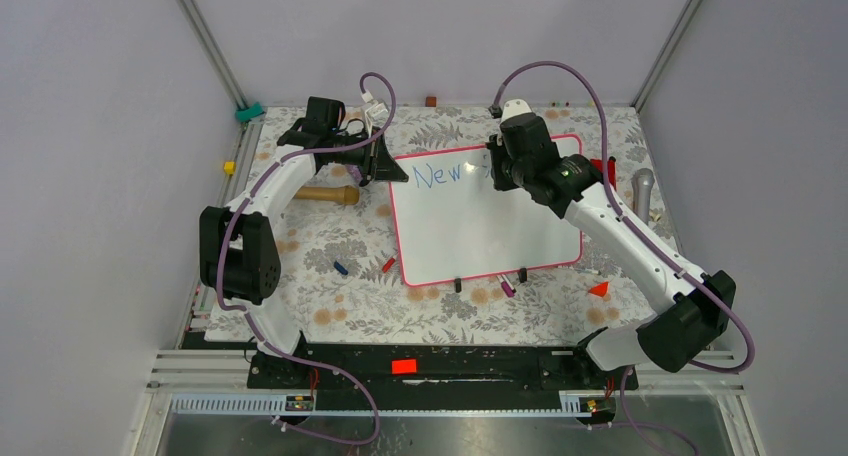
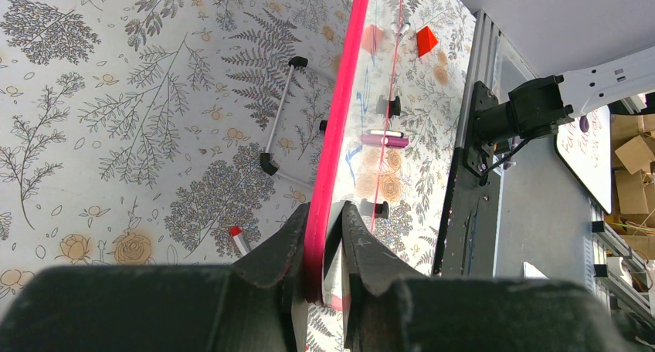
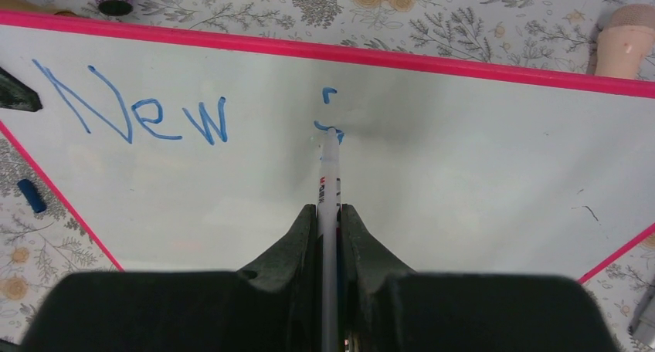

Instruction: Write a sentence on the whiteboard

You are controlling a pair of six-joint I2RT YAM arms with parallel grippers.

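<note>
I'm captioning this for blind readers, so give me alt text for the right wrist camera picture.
The right gripper is shut on a white marker whose tip rests on the whiteboard, at a small blue stroke and dot right of the handwritten word New. The board's pink frame runs across the top, with a floral tablecloth beyond it.

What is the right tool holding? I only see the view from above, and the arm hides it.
Observer: A marker, squeezed in the right tool, its tip on the board.
Operator: Did it write more after "New"?
Observer: Yes, a blue dot with a tiny stroke under it.
Operator: And the left tool?
Observer: The left tool is clamped on the board's pink edge.
</note>
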